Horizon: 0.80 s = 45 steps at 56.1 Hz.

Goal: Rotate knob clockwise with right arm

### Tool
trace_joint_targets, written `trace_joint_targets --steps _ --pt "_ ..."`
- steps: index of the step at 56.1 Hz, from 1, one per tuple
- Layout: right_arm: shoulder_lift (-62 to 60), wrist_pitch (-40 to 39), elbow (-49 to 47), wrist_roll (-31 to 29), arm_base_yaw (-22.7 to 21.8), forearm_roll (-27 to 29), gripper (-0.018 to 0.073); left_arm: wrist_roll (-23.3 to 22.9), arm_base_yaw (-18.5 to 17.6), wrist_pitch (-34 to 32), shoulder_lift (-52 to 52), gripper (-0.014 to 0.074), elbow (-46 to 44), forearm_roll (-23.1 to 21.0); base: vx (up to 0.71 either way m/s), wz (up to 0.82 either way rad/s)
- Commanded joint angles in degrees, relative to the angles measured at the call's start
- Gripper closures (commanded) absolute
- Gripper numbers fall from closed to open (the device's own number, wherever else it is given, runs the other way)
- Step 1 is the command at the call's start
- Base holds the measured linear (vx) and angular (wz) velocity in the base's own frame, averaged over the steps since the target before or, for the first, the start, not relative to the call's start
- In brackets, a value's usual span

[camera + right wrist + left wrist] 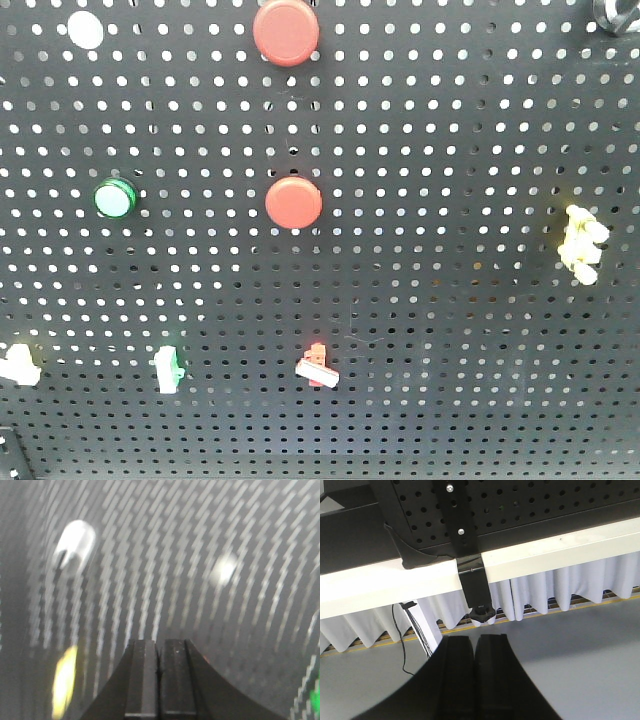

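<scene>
1. The jaws of the right gripper (159, 680) are seen pressed together, clenched on nothing, in a heavily smeared wrist view. The jaws of the left gripper (475, 675) are likewise closed and empty, below the counter (560, 555) edge.
2. The knob cannot be identified with certainty. Only a dark ring-like part (618, 15) at 1 o'clock, cut by the frame edge of the front view, may be it.
3. A panel-mounted knob is judged rigid and fixed, turning on a stiff shaft. Smooth plastic could slip, so hold is best taken across its rim, squarely.
4. The pegboard (450, 330) carries two red buttons, upper (286, 32) at 12 o'clock and lower (294, 203) near centre.
5. A green button (114, 198) lies at 9 o'clock, a yellow-white switch (582, 243) at 3 o'clock.
6. A red-white toggle (317, 367) sits at 6 o'clock.
</scene>
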Motion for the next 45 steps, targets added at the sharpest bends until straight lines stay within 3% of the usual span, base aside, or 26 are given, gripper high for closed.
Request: trace_joint_targets --steps 1,15,45 --pt "-3.4 -6.3 4.0 -1.9 -0.2 -0.8 0.0568 -0.6 -0.1 -4.4 -0.6 0.0603 0.5 0.0 0.00 0.00" --pt "-8.3 -6.3 11.4 -1.9 -0.2 -1.0 0.0568 -0.6 -0.1 -4.4 -0.6 0.0603 0.5 0.0 0.00 0.00" --pt "-8.4 -6.3 12.5 -1.9 -0.2 -1.1 0.0568 -0.6 -0.1 -4.4 -0.6 0.0603 0.5 0.0 0.00 0.00"
